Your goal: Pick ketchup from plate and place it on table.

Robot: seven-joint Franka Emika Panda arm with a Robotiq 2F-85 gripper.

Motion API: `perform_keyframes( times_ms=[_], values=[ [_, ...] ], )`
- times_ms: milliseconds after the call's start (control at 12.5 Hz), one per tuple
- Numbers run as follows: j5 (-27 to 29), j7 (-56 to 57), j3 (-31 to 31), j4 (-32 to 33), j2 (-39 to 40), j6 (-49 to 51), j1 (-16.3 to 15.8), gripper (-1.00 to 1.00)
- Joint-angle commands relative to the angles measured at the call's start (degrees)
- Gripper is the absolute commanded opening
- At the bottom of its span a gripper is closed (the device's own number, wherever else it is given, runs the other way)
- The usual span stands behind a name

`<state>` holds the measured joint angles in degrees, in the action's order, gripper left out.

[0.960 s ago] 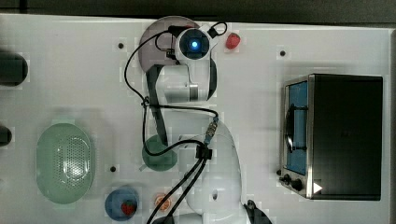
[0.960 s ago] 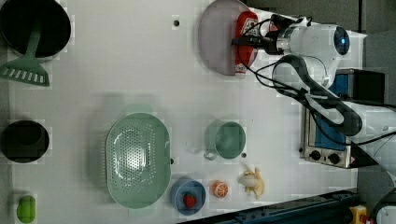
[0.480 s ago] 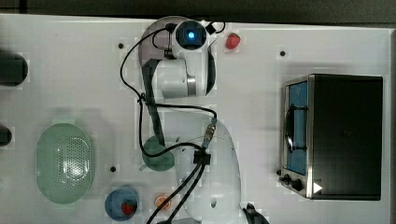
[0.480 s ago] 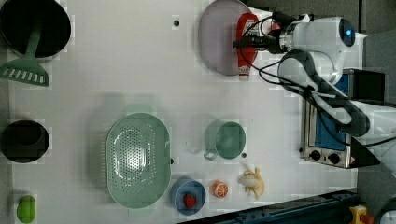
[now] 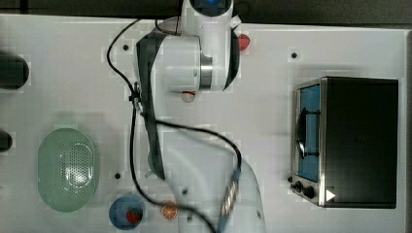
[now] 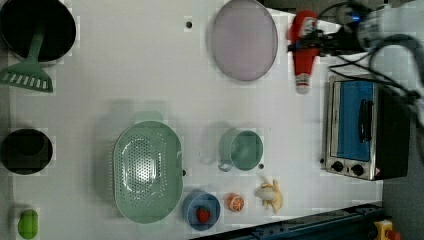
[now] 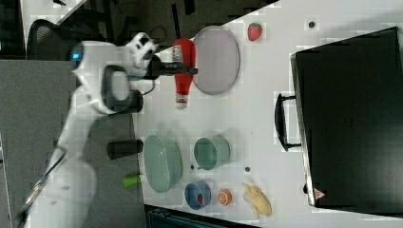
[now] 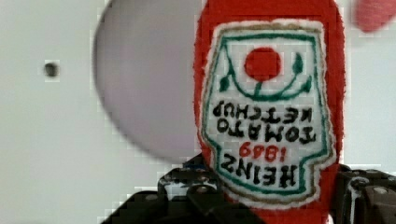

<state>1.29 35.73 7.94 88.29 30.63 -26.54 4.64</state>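
Observation:
The ketchup (image 6: pixel 304 52), a red bottle with a white label, hangs lifted with its whitish cap pointing toward the mug side. My gripper (image 6: pixel 303 45) is shut on the ketchup's body. In the left view the bottle is just right of the pale mauve plate (image 6: pixel 244 39), over the white table (image 6: pixel 125 75). In the right view the gripper (image 7: pixel 182 70) holds the ketchup (image 7: pixel 182 80) at the plate's (image 7: pixel 218 59) left edge. In the wrist view the ketchup label (image 8: pixel 268 107) sits between dark fingers (image 8: pixel 187 186), with the plate (image 8: pixel 149 88) behind. In the top view my arm hides all but the ketchup's cap (image 5: pixel 188 95).
A toaster oven (image 6: pixel 360 130) stands off to the right of the bottle's cap. A teal mug (image 6: pixel 242 150), a green colander (image 6: pixel 147 172), a blue dish (image 6: pixel 201 210), an orange slice (image 6: pixel 235 202) and a banana (image 6: pixel 271 195) lie along the left view's bottom. A strawberry (image 7: pixel 255 31) sits past the plate.
The ketchup has come up off the plate's edge and moved to the left view's right, held in my gripper. The arm has risen toward the top camera.

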Motion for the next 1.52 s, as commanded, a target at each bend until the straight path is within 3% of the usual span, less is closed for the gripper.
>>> perform_keyframes(
  times_ms=[80, 640, 1280, 1360, 1520],
  values=[
    [0.0, -2.1, -0.6, 0.2, -7.2, 7.5, 3.3, 0.24],
    [0.0, -2.1, -3.6, 19.0, -19.1, 5.6, 4.4, 0.24],
    [0.0, -2.1, -4.4, 40.1, -17.9, -16.9, 4.3, 0.24],
    [0.0, -2.1, -4.3, 41.2, -16.6, -18.6, 4.3, 0.29],
    [0.0, -2.1, -4.3, 42.3, -13.3, -20.0, 4.3, 0.71]
  ],
)
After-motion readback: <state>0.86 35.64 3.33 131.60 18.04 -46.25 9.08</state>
